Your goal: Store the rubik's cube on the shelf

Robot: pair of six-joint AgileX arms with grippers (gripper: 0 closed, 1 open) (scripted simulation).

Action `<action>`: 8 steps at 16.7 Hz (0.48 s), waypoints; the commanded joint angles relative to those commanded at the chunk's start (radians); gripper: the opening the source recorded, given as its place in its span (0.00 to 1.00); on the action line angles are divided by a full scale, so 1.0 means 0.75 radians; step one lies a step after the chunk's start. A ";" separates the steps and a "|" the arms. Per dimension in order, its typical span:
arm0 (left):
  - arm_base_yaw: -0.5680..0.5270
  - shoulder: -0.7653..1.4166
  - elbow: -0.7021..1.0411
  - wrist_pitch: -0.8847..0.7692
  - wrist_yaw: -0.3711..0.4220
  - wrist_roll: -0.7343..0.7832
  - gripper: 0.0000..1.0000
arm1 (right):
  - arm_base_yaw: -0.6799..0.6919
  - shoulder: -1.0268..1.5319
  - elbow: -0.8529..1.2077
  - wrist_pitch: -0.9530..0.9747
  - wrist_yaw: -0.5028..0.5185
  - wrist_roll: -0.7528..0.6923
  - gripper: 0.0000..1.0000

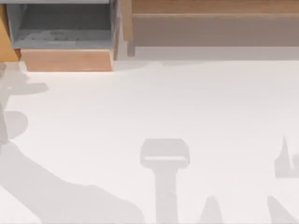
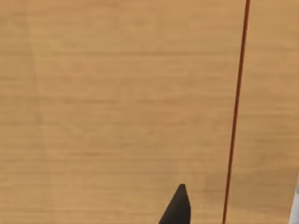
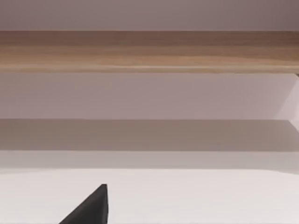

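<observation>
The rubik's cube is out of view. The shelf runs along the table's far edge at the right, a light-wood ledge over a grey-brown front panel, with a wooden side post at its left end. In the right wrist view the shelf lies straight ahead across white table, and a black tip of my right gripper shows at the frame's edge. A black tip of my left gripper sits close to a light-wood surface crossed by a thin red line.
A boxy wooden drawer unit with a grey lining stands at the far left, its front panel facing the table. Grey shadows of the arms fall on the white table along its near edge and left side.
</observation>
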 joint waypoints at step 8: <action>0.000 0.000 0.000 0.000 0.000 0.000 0.00 | 0.000 0.000 0.000 0.000 0.000 0.000 1.00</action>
